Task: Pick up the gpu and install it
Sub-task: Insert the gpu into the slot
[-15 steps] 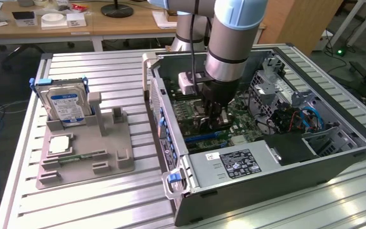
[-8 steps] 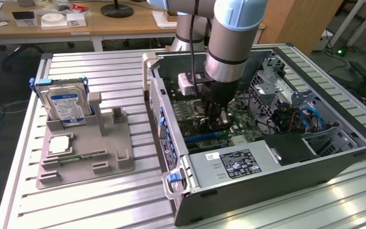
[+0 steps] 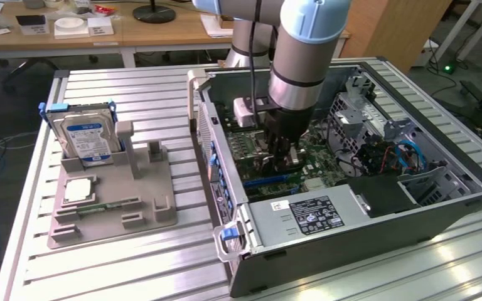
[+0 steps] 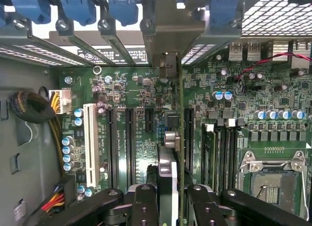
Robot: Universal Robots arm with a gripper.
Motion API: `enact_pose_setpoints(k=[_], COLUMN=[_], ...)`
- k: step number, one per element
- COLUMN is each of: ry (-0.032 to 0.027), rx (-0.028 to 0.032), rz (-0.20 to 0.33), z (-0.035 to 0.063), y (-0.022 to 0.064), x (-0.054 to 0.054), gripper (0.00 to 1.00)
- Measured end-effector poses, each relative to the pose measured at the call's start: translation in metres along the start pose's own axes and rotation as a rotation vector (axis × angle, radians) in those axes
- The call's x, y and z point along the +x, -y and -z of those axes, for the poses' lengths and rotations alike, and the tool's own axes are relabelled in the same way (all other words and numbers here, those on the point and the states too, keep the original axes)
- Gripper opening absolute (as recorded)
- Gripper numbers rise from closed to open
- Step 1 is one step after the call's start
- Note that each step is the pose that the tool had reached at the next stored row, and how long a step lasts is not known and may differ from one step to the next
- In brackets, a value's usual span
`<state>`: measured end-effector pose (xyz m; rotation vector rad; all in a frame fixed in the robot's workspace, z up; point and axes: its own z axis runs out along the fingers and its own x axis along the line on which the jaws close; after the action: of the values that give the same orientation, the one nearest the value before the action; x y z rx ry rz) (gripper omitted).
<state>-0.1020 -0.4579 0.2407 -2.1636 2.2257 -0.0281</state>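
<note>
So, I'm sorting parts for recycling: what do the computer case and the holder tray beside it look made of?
The computer case looks like sheet metal: dark outside, bare grey inside, with punched vent holes. The holder tray looks like matte grey plastic, perhaps printed; its blocky one-piece posts suggest that.

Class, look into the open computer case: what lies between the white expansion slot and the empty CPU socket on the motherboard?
In the wrist view, between the white slot and the CPU socket lie black slots and the gpu, edge-on in the gripper.

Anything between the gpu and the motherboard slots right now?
Nothing visible. The gripper holds the gpu edge-on over the motherboard; the slots beneath look bare, and the case is open.
</note>
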Motion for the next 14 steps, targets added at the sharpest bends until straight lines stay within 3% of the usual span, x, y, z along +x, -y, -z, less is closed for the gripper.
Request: enact_pose_setpoints(k=[14], ry=[0.0], rx=[0.0001], rz=[-0.002], z=[-0.0027], y=[-0.0014], x=[0.0], gripper=[0.28])
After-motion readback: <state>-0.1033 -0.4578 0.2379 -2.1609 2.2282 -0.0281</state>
